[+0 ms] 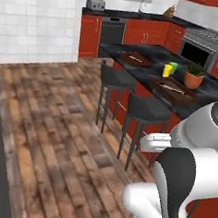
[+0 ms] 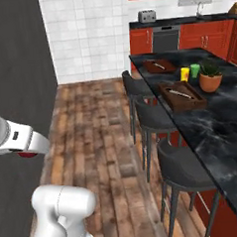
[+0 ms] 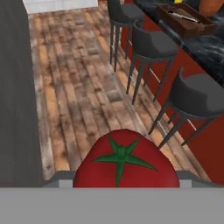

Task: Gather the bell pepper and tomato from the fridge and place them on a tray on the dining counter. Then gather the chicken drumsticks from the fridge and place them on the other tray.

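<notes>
Jaws spread wide, clamped on the red tomato (image 3: pixel 126 161), green stem facing up; held above the wooden floor (image 3: pixel 83 87), beside stools (image 3: pixel 153 43).

A red tomato (image 3: pixel 126 159) with a green star-shaped calyx sits low above the wood floor, well apart from the dining counter (image 2: pixel 218 129). On that black marble top, the reddish-brown tray (image 2: pixel 158 66) lies at the far end; the darker, raised-rim other tray (image 2: pixel 182 96) lies nearer.
</notes>
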